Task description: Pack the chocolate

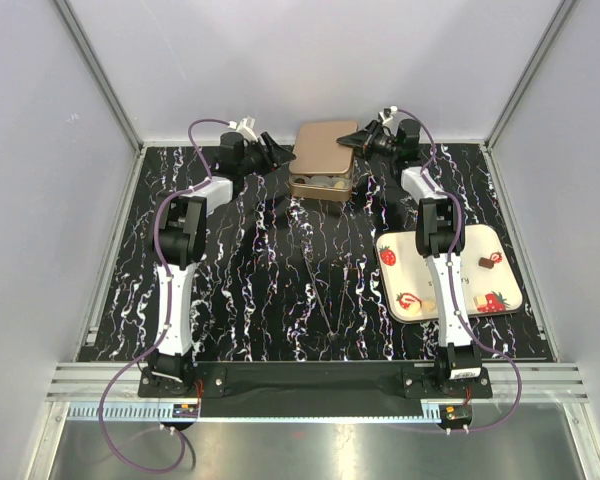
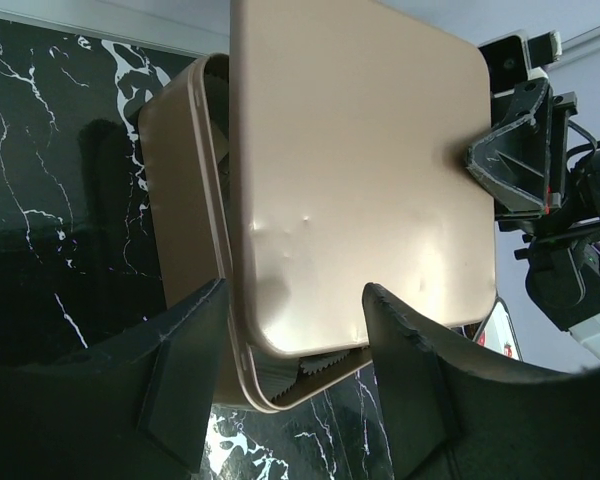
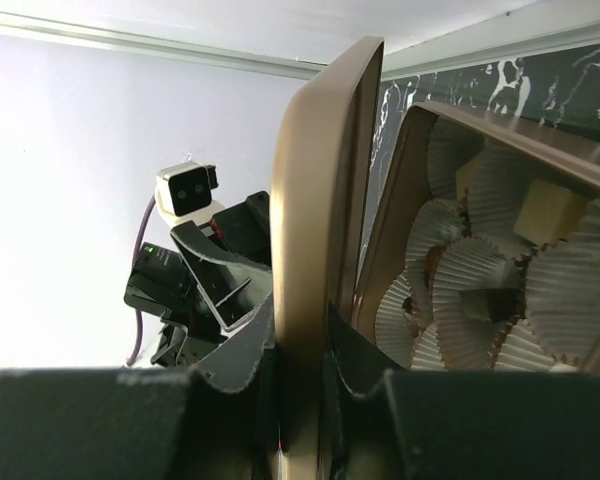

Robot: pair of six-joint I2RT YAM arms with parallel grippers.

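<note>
Chocolate [image 3: 545, 210] sits in the one box [image 1: 318, 185]: two pale pieces and one dark show among white paper cups [image 3: 460, 270]. Three more pieces, one dark [image 1: 486, 263] and two tan [image 1: 429, 305], lie on the one tray [image 1: 495, 240], right of the box and nearer the bases. One lid [image 1: 325, 148] hangs over the box's far part, unseated. The right gripper [image 3: 302, 345] pinches the lid's edge tight. The left gripper [image 2: 295, 370] gapes wide around the lid's other end; whether it touches cannot be told.
</note>
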